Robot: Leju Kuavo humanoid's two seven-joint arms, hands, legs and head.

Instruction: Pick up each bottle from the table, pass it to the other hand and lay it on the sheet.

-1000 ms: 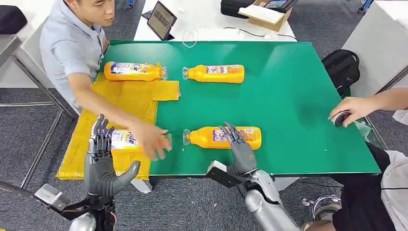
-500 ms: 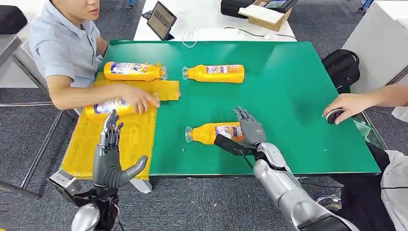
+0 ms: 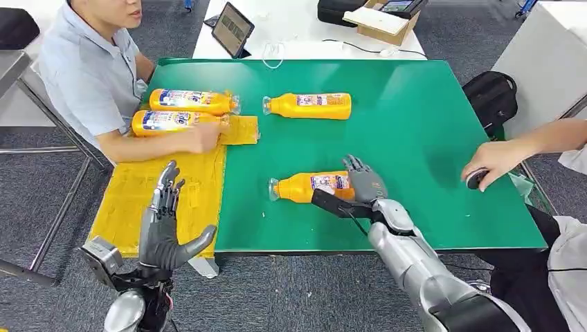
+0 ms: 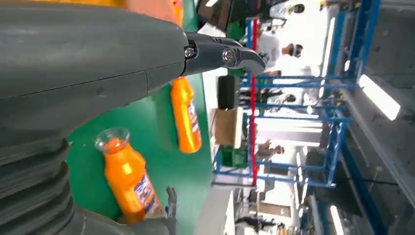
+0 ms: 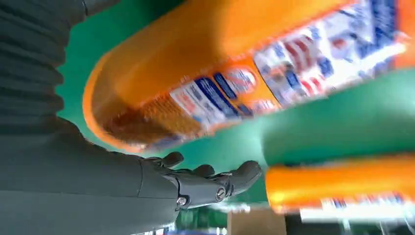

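Observation:
An orange bottle (image 3: 309,187) (image 5: 235,63) lies on its side on the green table (image 3: 415,124), cap toward the left. My right hand (image 3: 363,181) (image 5: 147,186) reaches over its base end, fingers stretched out rather than wrapped round it. My left hand (image 3: 163,225) is raised upright and open in front of the yellow sheet (image 3: 145,194), holding nothing. Two bottles lie at the sheet's far end: one (image 3: 190,102) free, the other (image 3: 173,120) under a person's hand. A further bottle (image 3: 308,105) (image 4: 186,115) lies on the green top beyond.
A person sits at the table's left side with an arm across the sheet. At the right edge another person's hand (image 3: 488,162) rests on a dark object. A black bag (image 3: 493,97) lies on the floor at right. A tablet (image 3: 232,29) and a box (image 3: 384,24) stand behind.
The person carried a bottle up the sheet and laid it beside the far one. My right hand came forward over the near bottle's base. My left hand stayed raised and open.

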